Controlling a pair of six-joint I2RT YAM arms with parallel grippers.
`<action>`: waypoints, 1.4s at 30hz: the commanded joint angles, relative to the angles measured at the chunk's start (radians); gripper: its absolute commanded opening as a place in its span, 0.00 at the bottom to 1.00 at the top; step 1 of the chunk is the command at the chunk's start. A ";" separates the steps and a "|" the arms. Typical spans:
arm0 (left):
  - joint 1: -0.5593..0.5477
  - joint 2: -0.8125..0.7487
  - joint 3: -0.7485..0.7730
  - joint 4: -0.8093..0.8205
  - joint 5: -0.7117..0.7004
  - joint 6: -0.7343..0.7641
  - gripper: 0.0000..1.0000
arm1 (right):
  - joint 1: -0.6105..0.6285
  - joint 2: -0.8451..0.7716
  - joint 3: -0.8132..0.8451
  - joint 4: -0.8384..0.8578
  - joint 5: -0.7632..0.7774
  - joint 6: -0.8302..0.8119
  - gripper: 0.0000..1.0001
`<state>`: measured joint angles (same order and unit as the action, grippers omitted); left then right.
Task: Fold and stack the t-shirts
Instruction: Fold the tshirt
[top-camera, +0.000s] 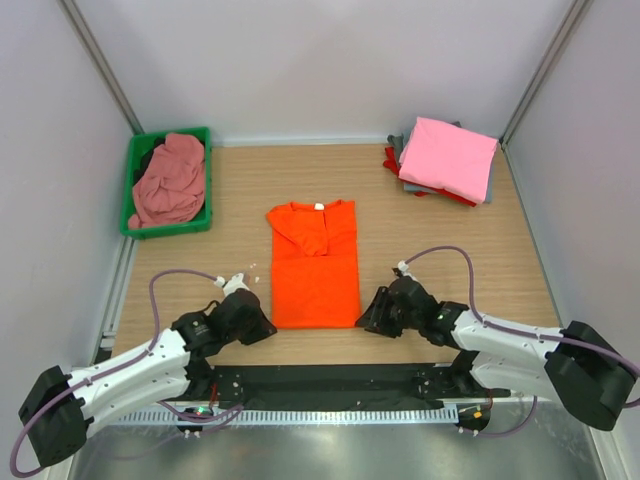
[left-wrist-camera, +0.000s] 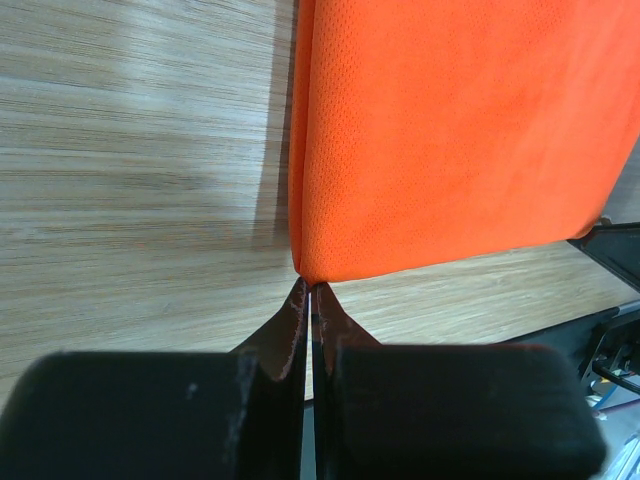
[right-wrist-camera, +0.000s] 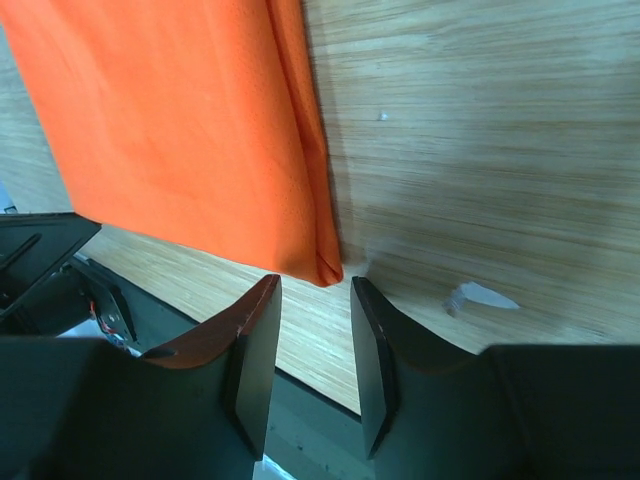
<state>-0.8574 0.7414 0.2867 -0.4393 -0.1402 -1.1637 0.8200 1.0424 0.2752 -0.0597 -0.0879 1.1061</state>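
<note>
One wooden table (top-camera: 450, 250) carries everything. The biggest piece on it is the orange t-shirt (top-camera: 313, 270), lying flat between my two end effectors and reaching away ahead of them, its sides folded in to a long narrow panel with a sleeve turned across the chest. Far ahead of the right end effector (right-wrist-camera: 315, 285), to its outer side, sits the stack of folded t-shirts (top-camera: 445, 160), pink on top with grey and red edges beneath. Far ahead of the left end effector (left-wrist-camera: 308, 288), to its outer side, a green bin (top-camera: 165, 228) holds a crumpled dusty-pink t-shirt (top-camera: 170, 180). The left end effector has its fingers pressed together, tips right at the near left hem corner, and I can't make out any cloth pinched between them. The right one has its fingers apart, the near right hem corner just ahead of the gap and not yet inside. I judge the step in hand to be taking both hem corners for the lengthwise fold. Next I'd want the left fingers opened and nudged over their corner and the right ones pushed on and closed, then both lifted together towards the collar. Smallest is the white neck label (top-camera: 320, 207), at the far end from both end effectors, with any writing too small to read.
</note>
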 joint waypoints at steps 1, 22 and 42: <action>-0.003 -0.007 -0.004 0.004 -0.027 -0.004 0.00 | 0.019 0.056 -0.014 -0.014 0.060 0.004 0.41; -0.003 -0.053 0.012 -0.041 0.017 0.030 0.00 | 0.056 -0.041 0.009 -0.081 0.131 0.011 0.02; -0.035 -0.070 0.325 -0.325 -0.031 0.137 0.00 | 0.191 -0.190 0.275 -0.406 0.315 0.020 0.02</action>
<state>-0.8886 0.6605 0.4862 -0.7044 -0.1055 -1.0805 1.0061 0.8497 0.4366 -0.4179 0.1272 1.1515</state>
